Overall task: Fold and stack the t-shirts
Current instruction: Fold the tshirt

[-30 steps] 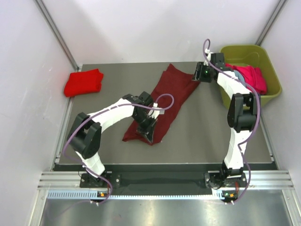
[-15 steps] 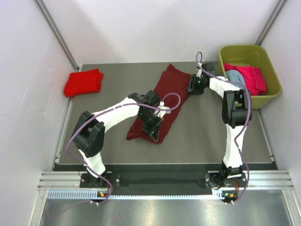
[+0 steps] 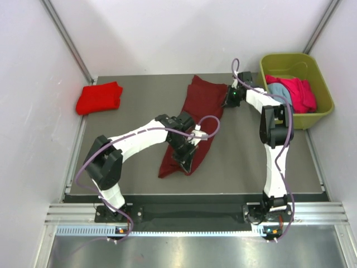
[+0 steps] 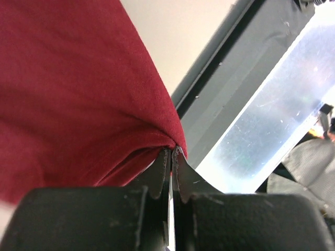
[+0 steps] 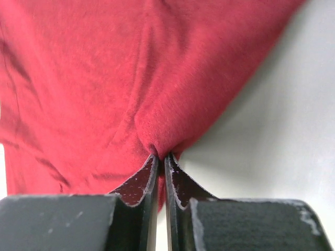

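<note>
1. The left gripper [image 3: 186,158] is pinched shut on the near end of the dark maroon shirt [image 3: 199,106]. In the left wrist view its two fingers meet, with a fold of the cloth caught right at their tips.
2. The right gripper [image 3: 228,101] is clamped on the same shirt at its right edge, toward the far end. The right wrist view shows a small pucker of cloth nipped between the tips, with the fingers almost touching.
3. The maroon shirt runs as a long, narrow band from the left gripper away and slightly right, passing just to the left of the right gripper. Its far part lies on the table [image 3: 245,151]. The end pinched by the left gripper is raised off the surface. How high the right gripper holds its part cannot be told from above.
4. A bright red shirt [image 3: 99,97], folded into a small bundle, lies well to the left of the left gripper and farther back. It is apart from both grippers and from the maroon shirt.
5. A green tub [image 3: 324,92] stands near the right side of the right gripper, at the table's far right corner. A pink shirt [image 3: 298,92] is heaped in it, with a bit of light blue cloth [image 3: 277,89] showing at the pink one's left.
</note>
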You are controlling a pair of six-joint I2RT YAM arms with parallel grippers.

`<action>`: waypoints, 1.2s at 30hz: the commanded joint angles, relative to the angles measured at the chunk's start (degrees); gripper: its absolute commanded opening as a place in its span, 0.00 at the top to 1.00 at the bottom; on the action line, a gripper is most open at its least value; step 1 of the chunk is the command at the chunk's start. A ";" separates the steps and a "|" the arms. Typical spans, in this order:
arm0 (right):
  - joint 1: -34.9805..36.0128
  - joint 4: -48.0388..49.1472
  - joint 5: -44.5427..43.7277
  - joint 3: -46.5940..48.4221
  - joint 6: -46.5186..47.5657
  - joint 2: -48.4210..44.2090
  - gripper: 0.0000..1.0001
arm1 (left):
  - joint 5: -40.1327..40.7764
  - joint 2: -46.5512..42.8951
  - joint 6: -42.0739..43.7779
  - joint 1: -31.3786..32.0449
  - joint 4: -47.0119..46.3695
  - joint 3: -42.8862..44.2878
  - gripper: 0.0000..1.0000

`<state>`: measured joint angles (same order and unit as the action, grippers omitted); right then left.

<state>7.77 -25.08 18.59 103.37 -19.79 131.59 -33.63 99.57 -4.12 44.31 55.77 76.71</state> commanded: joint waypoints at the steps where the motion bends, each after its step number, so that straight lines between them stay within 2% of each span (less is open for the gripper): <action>1: 0.58 3.37 -2.59 4.99 -0.77 2.44 0.94 | -2.14 -0.87 1.48 2.79 -1.54 1.34 1.00; 8: 0.84 5.13 -3.03 8.95 -0.78 5.17 0.92 | -1.62 3.08 1.13 6.13 -2.33 4.06 1.00; 10: 1.11 5.30 -3.38 9.39 -0.34 5.61 0.82 | -1.79 4.83 0.96 6.75 -2.85 4.94 1.00; 11: 1.19 5.65 -3.38 9.39 -0.16 5.61 0.71 | -1.71 5.54 0.87 6.92 -2.94 6.07 1.00; 15: 1.46 5.66 -3.12 8.43 1.16 3.68 0.50 | -2.06 10.11 1.48 7.98 -2.33 11.26 0.99; 19: 0.32 4.60 -3.38 5.09 1.86 -3.42 0.38 | -0.83 14.76 2.54 10.52 -1.10 16.80 0.98; 22: -1.43 3.37 -3.74 0.18 0.64 -10.00 0.36 | 0.84 15.57 3.15 12.10 -0.57 20.05 0.96; 23: -1.88 2.85 -3.47 -3.06 0.11 -11.69 0.36 | 1.37 15.39 3.15 12.46 -0.40 20.67 0.94; 25: -3.10 2.06 -2.34 -8.33 -0.68 -16.42 0.35 | 2.68 14.34 3.07 13.07 -0.13 20.15 0.78; 26: -3.37 1.71 -1.98 -9.93 -0.86 -17.93 0.35 | 3.04 13.64 3.07 13.16 -0.05 19.63 0.78; 27: -3.72 1.35 -1.63 -11.68 -0.95 -19.34 0.35 | 3.56 12.85 2.98 13.17 0.22 19.19 0.63; 29: -4.69 0.56 -1.19 -16.94 -1.21 -23.65 0.35 | 5.32 9.69 3.06 13.17 0.57 16.64 0.43; 30: -5.04 0.21 -1.01 -18.89 -2.00 -26.62 0.35 | 5.50 8.29 3.41 13.25 0.40 15.59 0.36; 34: -5.49 -2.95 3.80 -30.83 -4.55 -34.45 0.36 | 10.14 -0.57 4.90 13.17 0.39 10.58 0.34; 35: -5.22 -3.39 4.78 -36.69 -5.34 -36.12 0.37 | 15.47 -1.82 5.00 12.90 0.48 10.05 0.34; 36: -4.70 -3.57 5.66 -39.71 -6.56 -39.45 0.39 | 17.35 -3.14 5.00 12.47 0.39 9.35 0.34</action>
<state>1.91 -24.69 19.51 71.68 -22.76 97.54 -24.21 104.01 -0.86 57.43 55.72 87.13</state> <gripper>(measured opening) 0.626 0.656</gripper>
